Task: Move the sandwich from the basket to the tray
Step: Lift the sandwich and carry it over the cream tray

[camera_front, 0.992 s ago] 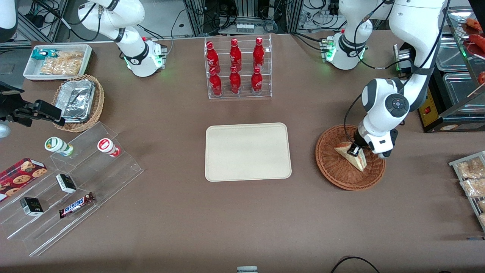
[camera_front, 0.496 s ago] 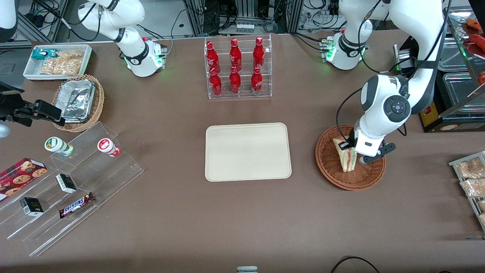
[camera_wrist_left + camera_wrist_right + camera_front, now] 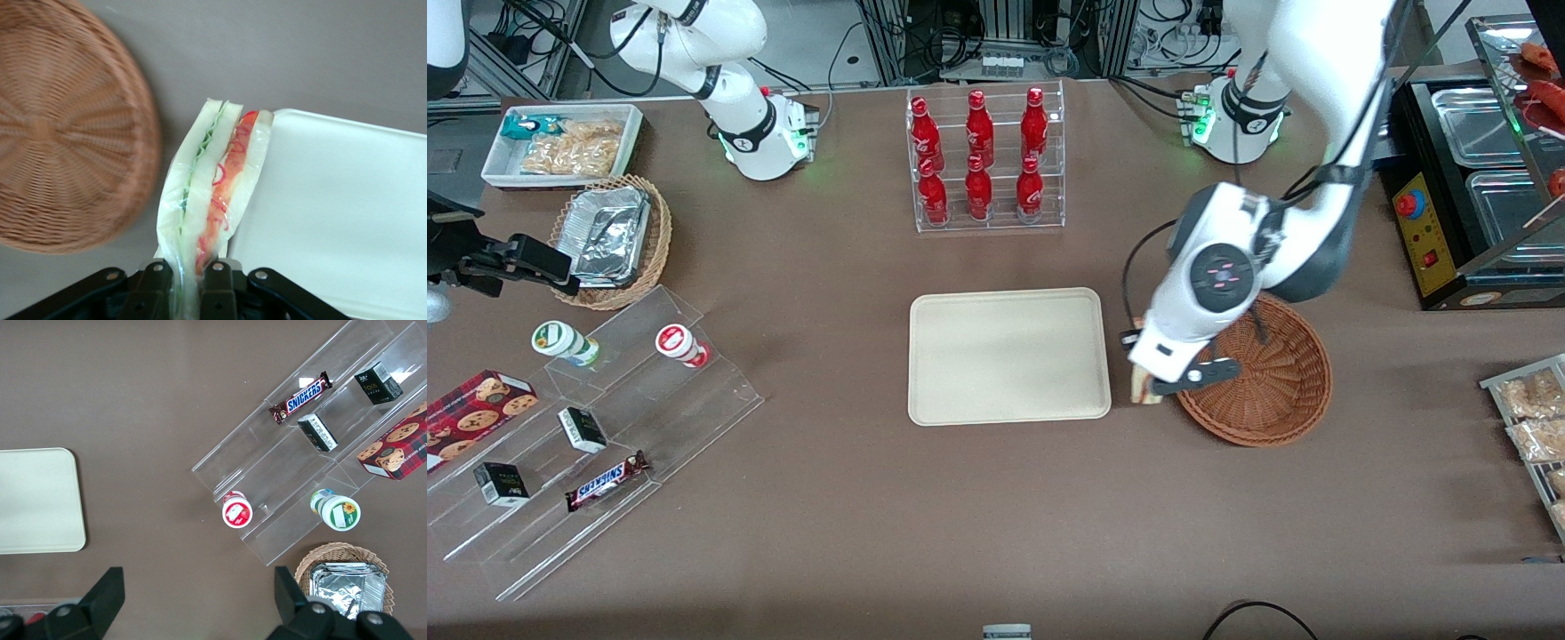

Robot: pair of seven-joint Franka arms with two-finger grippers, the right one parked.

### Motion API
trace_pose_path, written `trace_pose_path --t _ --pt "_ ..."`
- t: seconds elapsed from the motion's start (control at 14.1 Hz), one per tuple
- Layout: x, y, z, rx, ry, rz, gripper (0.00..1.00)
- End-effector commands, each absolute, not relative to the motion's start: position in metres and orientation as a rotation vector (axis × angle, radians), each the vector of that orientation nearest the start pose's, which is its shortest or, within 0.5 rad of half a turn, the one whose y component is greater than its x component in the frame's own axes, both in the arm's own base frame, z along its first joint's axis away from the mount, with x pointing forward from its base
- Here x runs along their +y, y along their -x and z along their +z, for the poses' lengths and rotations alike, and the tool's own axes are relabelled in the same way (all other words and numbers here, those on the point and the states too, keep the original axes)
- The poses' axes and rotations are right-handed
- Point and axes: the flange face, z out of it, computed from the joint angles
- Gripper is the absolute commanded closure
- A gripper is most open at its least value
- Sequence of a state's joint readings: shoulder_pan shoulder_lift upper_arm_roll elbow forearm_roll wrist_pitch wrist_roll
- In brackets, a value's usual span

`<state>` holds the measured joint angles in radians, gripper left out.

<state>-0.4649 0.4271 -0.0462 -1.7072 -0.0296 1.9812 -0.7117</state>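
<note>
Fingers [image 3: 217, 287] of the gripper [image 3: 185, 288] are pinching the sandwich [image 3: 212, 193] by one end, so the wedge is hanging clear with its red and green filling edge facing the wrist camera. Holding it edge-on like that is keeping the bread off the table and letting the arm carry it without the wrap dragging.

Seen from the front, the gripper [image 3: 1149, 384] is hovering over bare table between the basket [image 3: 1280, 391] and the tray [image 3: 1009, 356], with the sandwich [image 3: 1141, 388] just showing under the wrist. The basket [image 3: 60, 133] is sitting empty now, and its rim is already cleared, I'd say.

Ahead, the tray's [image 3: 347, 213] nearest rounded corner is lying just beside the sandwich's free end. Its rim is low and the whole flat surface is open, so there looks to be plenty of room to set the wedge down. Farther off, the bottle rack [image 3: 985, 160] is standing well apart from the path.
</note>
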Motion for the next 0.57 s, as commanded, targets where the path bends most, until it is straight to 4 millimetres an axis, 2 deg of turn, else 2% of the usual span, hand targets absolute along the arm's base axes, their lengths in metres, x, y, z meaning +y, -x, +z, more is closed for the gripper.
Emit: trace_pose_path --t 0.0,0.07,0.14,0.28,0.43,0.5 --pt "-0.375 -0.566 0.311 -0.387 3.041 0.241 0.92" --pt "-0.399 -0.558 0.298 -0.422 3.028 0.242 0.92" --pt "-0.415 -0.553 0.289 -0.463 3.015 0.238 0.92" --pt "-0.450 -0.546 0.281 -0.483 3.018 0.215 0.92" --pt "-0.469 -0.536 0.272 -0.514 3.015 0.205 0.92" --pt "-0.486 -0.525 0.266 -0.500 3.035 0.175 0.92"
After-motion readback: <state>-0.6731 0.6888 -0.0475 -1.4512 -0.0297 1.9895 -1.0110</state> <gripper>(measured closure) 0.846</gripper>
